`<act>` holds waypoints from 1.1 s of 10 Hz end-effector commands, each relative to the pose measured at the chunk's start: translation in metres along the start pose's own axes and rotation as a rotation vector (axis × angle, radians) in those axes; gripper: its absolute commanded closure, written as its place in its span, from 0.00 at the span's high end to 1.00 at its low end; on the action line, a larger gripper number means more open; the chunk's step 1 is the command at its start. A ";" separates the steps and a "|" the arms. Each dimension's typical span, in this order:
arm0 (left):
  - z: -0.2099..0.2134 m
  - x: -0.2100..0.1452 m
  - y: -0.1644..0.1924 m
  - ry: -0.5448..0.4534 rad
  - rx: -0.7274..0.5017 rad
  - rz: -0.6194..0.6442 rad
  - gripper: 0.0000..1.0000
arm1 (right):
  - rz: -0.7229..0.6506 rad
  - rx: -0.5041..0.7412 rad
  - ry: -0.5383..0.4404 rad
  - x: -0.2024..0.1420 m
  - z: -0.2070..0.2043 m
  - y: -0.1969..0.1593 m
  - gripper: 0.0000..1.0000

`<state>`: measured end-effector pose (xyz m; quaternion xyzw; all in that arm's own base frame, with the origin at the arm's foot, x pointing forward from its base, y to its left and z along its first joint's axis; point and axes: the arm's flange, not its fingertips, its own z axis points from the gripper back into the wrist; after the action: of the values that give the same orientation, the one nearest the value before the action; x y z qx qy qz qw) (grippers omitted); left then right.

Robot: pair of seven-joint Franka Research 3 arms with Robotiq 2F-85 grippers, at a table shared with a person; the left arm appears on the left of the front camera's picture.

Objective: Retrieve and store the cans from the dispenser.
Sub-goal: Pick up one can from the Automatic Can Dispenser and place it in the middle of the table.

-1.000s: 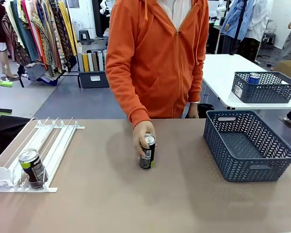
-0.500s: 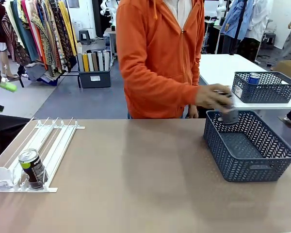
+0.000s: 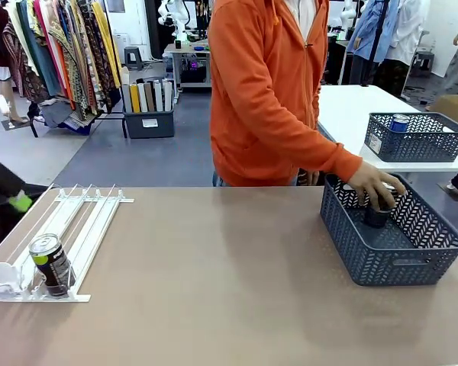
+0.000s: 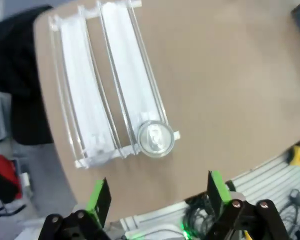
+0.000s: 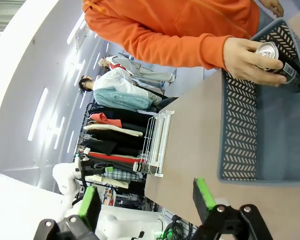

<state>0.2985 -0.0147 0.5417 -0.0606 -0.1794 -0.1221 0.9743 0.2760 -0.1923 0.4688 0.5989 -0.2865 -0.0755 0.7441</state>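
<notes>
We judge the job roughly half done: the person's hand (image 3: 375,185) holds one can (image 3: 378,216) down inside the basket (image 3: 366,252) at the right of the desk (image 3: 214,290), while the other can (image 3: 52,264) stands at the near end of the dispenser (image 3: 91,221), not yet fetched. The front view gives us that can's side. The left wrist view adds its silver top from above, ahead of the left gripper (image 4: 157,190), released and empty, and the right wrist view adds the right gripper (image 5: 146,196), also released, near the basket's corner.
</notes>
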 end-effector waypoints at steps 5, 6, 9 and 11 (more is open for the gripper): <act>0.000 0.000 0.000 0.000 0.000 0.000 1.00 | -0.002 0.025 -0.020 0.003 -0.002 0.004 1.00; -0.004 0.001 -0.003 0.012 -0.008 -0.005 1.00 | -0.002 0.025 -0.020 0.003 -0.002 0.004 1.00; -0.067 0.007 -0.021 0.049 -0.034 0.051 1.00 | -0.002 0.025 -0.020 0.003 -0.002 0.004 1.00; -0.096 0.006 -0.026 0.112 -0.027 0.061 1.00 | -0.002 0.025 -0.020 0.003 -0.002 0.004 1.00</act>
<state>0.3419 -0.0524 0.4867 -0.0697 -0.1280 -0.1100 0.9832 0.2760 -0.1923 0.4689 0.5988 -0.2865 -0.0754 0.7441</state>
